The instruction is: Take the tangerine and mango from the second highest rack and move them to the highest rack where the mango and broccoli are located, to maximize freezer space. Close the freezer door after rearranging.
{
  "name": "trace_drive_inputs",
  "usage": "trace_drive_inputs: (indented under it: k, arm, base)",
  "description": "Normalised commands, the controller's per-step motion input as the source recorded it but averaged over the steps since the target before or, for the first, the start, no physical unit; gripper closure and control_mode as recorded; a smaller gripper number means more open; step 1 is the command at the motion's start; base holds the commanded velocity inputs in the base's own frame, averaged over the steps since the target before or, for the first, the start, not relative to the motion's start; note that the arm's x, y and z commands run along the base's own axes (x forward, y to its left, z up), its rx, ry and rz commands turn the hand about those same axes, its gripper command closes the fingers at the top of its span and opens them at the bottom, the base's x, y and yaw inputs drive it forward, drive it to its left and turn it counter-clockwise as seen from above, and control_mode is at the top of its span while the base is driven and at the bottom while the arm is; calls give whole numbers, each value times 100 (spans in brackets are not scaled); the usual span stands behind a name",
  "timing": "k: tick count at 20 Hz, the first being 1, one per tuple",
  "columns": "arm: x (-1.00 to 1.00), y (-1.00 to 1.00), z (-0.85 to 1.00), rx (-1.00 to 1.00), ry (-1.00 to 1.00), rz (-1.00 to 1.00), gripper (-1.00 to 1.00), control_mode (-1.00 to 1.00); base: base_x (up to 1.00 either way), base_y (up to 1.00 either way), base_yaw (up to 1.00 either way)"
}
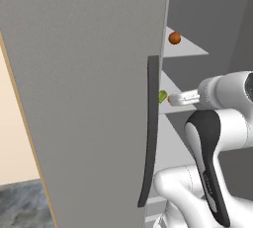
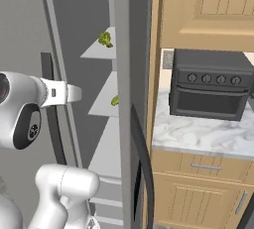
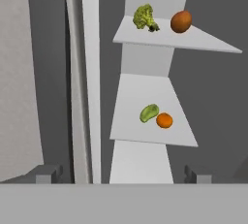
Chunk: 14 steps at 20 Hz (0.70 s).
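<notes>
In the hand view, the bright-orange tangerine [image 3: 164,120] and the lime-green mango [image 3: 149,113] lie side by side on the second highest rack [image 3: 131,131]. Above, the highest rack [image 3: 208,42] carries a broccoli [image 3: 144,17] and a darker reddish-orange mango [image 3: 180,22]. My gripper [image 3: 122,174] is open and empty, short of the racks. From the left base view the gripper [image 1: 174,98] reaches in level with the green mango [image 1: 162,95]. The door [image 1: 89,98] on the left is closed, its dark handle [image 1: 150,133] facing me. The right base view shows the gripper [image 2: 75,93] and the mango [image 2: 115,101].
The matching grey door [image 2: 131,74] with its dark handle [image 2: 141,168] stands right of the open compartment. Beyond it are a marble counter [image 2: 208,139], a black toaster oven [image 2: 211,91] and wooden cabinets [image 2: 208,10]. Lower shelves [image 3: 140,162] sit under the second highest rack.
</notes>
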Motion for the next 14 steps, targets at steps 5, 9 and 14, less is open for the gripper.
trace_drive_inputs:
  k: [5,9,14]
  arm:
    - [0,0,0,0,0,0,-100,100]
    - [0,0,0,0,0,0,-100,100]
    - [0,-5,-1,0,0,0,-100,-100]
  base:
    - [14,-30,-3]
    - [29,-18,-2]
    - [0,-18,-1]
